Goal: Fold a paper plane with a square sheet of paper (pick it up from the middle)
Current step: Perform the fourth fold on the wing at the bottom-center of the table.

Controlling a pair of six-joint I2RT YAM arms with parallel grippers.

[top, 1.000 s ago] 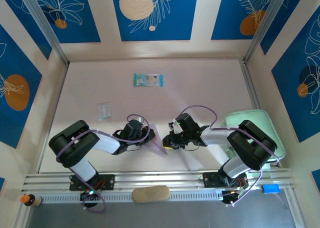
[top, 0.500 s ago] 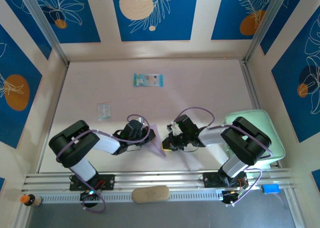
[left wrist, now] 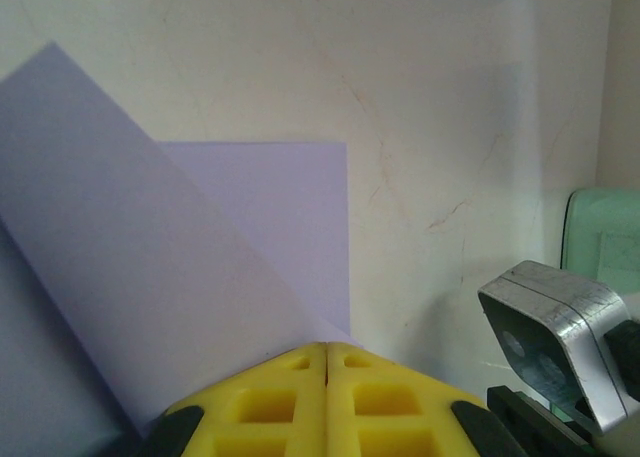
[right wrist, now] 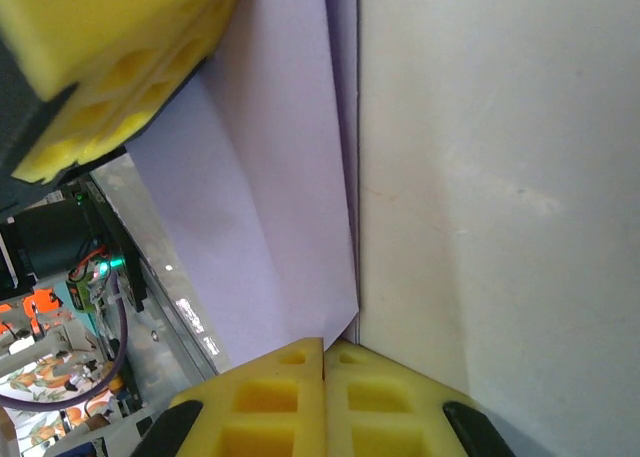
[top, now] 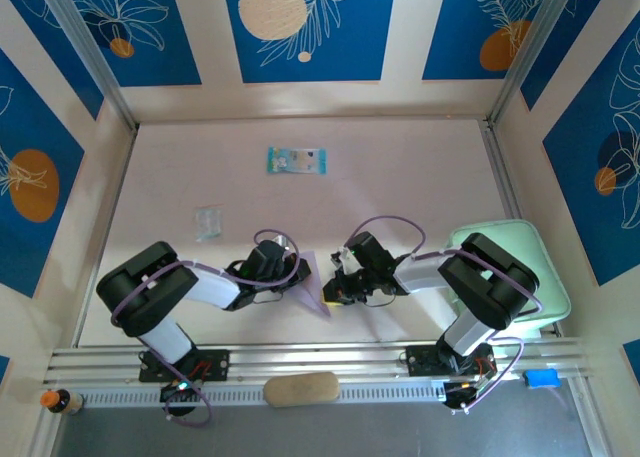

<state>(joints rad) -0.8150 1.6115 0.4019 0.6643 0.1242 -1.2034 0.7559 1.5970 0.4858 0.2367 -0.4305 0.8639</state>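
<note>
The sheet of paper point(top: 316, 282) is thin, pale lilac and partly folded, one flap lying slantwise over a flat layer point(left wrist: 150, 277). It sits between the two grippers. The left gripper point(left wrist: 327, 362) is closed on its folded edge, and the right gripper point(right wrist: 325, 349) is pinched shut on a corner. From above, its long axis runs far-to-near, leaning right, with the pointed end nearest the bases.
</note>
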